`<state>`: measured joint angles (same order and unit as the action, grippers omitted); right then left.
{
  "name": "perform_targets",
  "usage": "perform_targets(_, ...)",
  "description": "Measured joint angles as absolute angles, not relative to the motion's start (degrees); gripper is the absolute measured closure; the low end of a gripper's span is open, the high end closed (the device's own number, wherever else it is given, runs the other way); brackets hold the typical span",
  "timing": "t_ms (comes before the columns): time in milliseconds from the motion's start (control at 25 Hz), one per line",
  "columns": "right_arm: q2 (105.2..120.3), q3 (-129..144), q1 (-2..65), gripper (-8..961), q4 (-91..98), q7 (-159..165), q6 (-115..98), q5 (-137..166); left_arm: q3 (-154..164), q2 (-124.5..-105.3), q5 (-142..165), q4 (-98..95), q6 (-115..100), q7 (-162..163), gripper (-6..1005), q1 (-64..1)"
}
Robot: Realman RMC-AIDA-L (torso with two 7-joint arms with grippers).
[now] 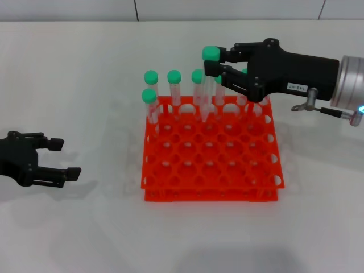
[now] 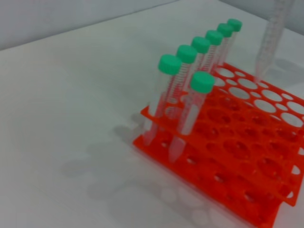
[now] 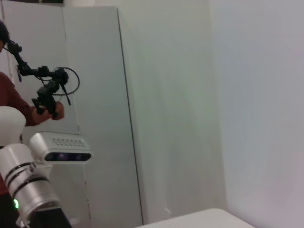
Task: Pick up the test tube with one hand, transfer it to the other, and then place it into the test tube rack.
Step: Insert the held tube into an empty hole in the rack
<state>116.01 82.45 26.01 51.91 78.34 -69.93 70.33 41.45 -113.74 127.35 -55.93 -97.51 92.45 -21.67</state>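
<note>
**Labelled gripper holds a tube over the rack's far rows**

The test tube rack (image 1: 210,151) sits on the white table (image 1: 85,85) and serves as the landmark here. Above its far side, the right gripper (image 1: 219,65), the black one with a small white label, has its fingers closed on the test tube (image 1: 208,85) just below the green cap. The tube hangs nearly upright, slightly tilted, with its pointed tip a little above the rack's top tier, over a hole in the 2nd row from the far edge; the tip has not entered the hole. In the left wrist view the same tube (image 2: 268,40) shows as a clear shaft with its tip close above the orange grid (image 2: 247,137).

Other green-capped tubes (image 1: 174,88) already stand in the rack: a line along the far row and 1 more (image 1: 150,105) in the next row at the rack's left corner. The left wrist view shows 7 of them (image 2: 167,90) seated.

The left gripper (image 1: 60,159), unlabelled, rests low, well apart from the rack on its left, with its fingers spread and holding nothing.
</note>
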Motion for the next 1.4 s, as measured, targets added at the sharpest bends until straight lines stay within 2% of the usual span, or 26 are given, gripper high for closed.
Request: perform_targets(1400, 116.2, 95.31, 28.67, 704, 41.37, 60.41, -62.97, 49.39, 41.07, -114.43, 126.99, -54.46, -97.58, 90.34, 105, -23.46)
